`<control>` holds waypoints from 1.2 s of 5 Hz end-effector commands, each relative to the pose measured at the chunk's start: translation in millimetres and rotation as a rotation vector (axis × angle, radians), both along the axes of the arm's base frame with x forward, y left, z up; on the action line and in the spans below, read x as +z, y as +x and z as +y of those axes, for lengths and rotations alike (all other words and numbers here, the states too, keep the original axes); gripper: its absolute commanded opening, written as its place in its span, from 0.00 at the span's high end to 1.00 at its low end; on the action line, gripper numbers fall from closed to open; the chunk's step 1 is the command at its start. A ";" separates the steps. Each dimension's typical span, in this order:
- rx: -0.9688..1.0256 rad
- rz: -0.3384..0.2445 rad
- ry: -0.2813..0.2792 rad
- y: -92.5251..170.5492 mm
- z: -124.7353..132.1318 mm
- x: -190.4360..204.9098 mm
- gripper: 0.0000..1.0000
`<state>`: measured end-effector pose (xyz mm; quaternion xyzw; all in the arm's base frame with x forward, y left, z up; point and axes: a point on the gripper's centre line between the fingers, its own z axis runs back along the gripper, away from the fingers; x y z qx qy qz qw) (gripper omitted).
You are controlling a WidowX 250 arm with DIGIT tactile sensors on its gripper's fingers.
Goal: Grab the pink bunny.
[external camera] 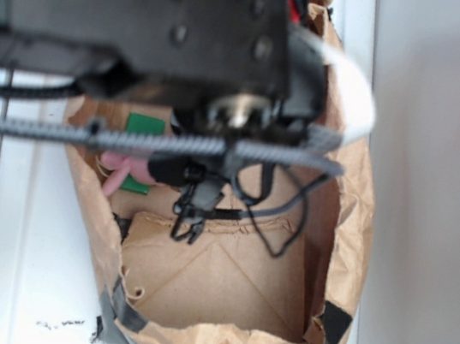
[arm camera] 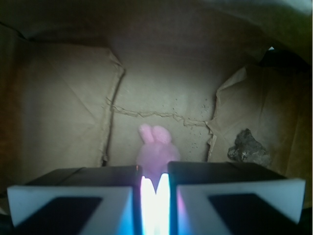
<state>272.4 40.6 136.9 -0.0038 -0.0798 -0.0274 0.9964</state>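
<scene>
In the wrist view the pink bunny (arm camera: 155,147) lies on the bag floor beyond my two black fingers, its ears and head sticking out past the tips. My gripper (arm camera: 155,169) is shut, with only a narrow gap between the pads. From the exterior view, the bunny (external camera: 121,164) shows as a pink shape next to a green square inside the brown paper bag (external camera: 213,343). The gripper (external camera: 165,169) sits right beside the bunny, mostly hidden under the blurred black arm.
A brown rough rock-like lump (arm camera: 248,147) lies on the bag floor to the right of the bunny. Creased paper walls (arm camera: 63,112) rise on all sides. Cables (external camera: 283,223) hang from the arm into the bag. White table surface (external camera: 26,263) surrounds the bag.
</scene>
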 end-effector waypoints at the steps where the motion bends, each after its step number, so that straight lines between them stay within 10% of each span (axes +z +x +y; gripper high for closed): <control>1: 0.018 -0.088 0.017 14.1 9.1 26.2 0.00; 4: 0.000 0.022 -0.065 16.2 16.1 -13.8 0.00; 6: 0.041 -0.019 -0.109 9.3 16.6 -32.1 0.00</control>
